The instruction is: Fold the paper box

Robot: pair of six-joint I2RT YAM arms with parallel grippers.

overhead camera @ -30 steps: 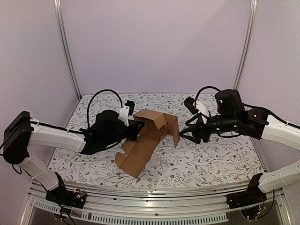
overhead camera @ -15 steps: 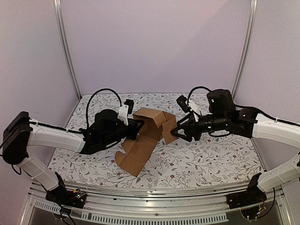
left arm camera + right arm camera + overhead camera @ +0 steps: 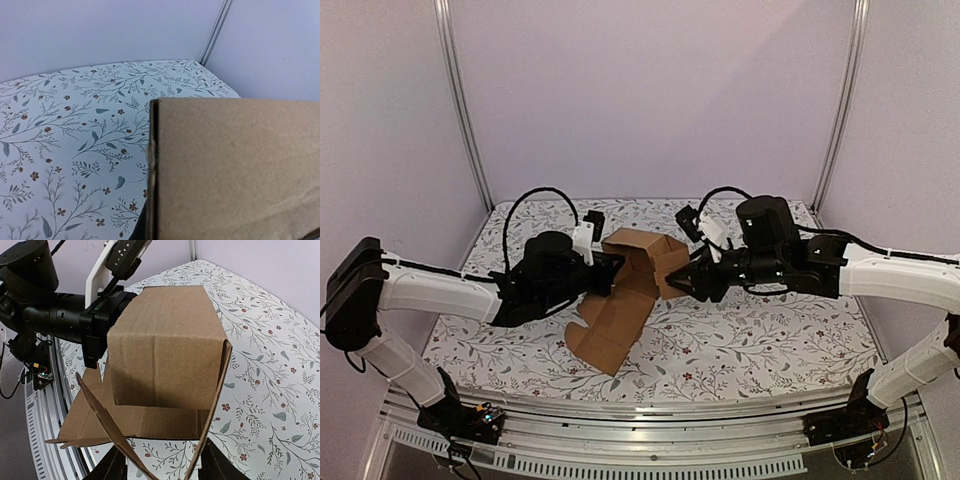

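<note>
The paper box (image 3: 617, 318) runs diagonally, flat end near-left, folded end raised far-right. The left gripper (image 3: 612, 268) clamps it; the right gripper's (image 3: 678, 282) 2 fingers (image 3: 114, 467) straddle its flap, apart.

The paper box (image 3: 620, 320) was plain brown, without any print, and a darker brown where its panels lay in shadow. The bench (image 3: 770, 340) was white, with a pattern of grey-green leafy twigs and small red-brown flowers. The left arm (image 3: 430, 290) and the right arm (image 3: 910, 275) had white links and black joints. The walls (image 3: 650, 100) were pale lilac and the posts (image 3: 460, 100) silver-grey.
</note>
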